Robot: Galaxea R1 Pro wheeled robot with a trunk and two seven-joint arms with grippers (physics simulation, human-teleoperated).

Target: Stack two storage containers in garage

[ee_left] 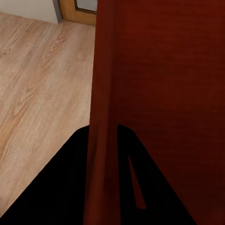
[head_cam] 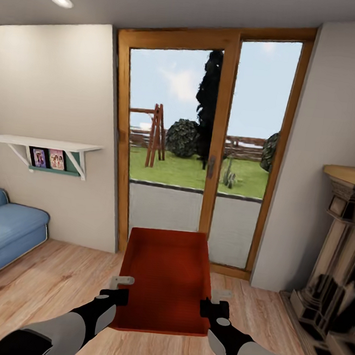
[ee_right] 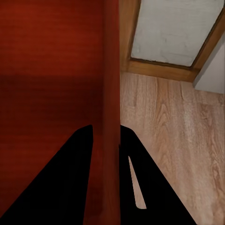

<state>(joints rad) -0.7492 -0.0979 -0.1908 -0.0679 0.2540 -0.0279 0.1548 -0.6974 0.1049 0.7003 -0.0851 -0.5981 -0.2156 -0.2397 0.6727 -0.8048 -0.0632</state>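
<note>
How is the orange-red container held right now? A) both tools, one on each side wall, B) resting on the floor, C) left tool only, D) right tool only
A: the left tool and right tool each straddle a side wall of the storage container, held up above the wood floor.

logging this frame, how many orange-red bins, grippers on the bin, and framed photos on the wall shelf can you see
storage container: 1
grippers clamped on its walls: 2, left gripper and right gripper
framed photos on the shelf: 2
Total: 5
</note>
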